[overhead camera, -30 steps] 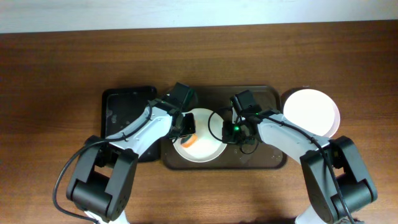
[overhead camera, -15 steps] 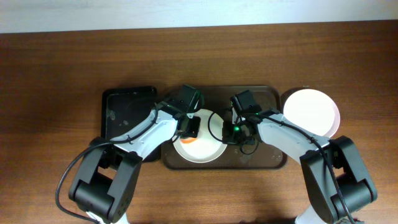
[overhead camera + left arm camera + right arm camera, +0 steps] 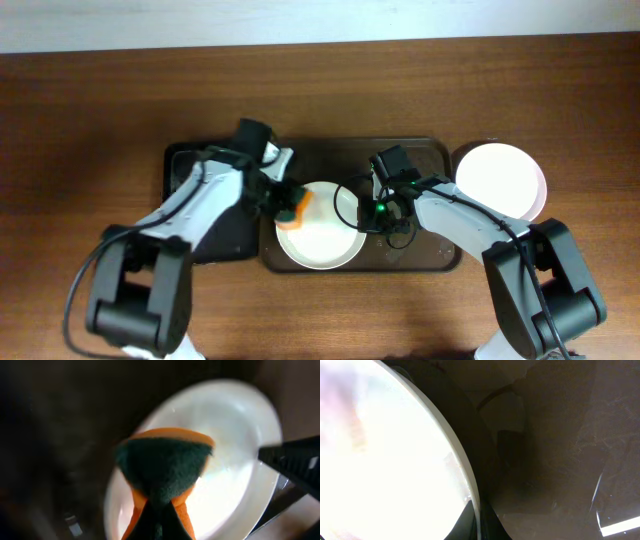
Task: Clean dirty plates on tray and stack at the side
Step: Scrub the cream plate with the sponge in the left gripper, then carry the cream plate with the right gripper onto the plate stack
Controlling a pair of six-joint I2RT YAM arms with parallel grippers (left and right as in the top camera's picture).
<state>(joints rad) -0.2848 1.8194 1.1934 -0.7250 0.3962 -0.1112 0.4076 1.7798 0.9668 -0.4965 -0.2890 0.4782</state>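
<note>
On brown tray (image 3: 432, 256), one white plate (image 3: 325, 242), one sponge (image 3: 292, 209), another plate (image 3: 500, 180) alongside.

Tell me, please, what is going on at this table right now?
The robot is working on a dirty plate. The left gripper holds an orange-and-green sponge over the left edge of the white plate, which sits on the brown tray. The right gripper clamps that plate's right rim. A second plate lies on the table right of the tray, and a black tray sits to the left.
</note>
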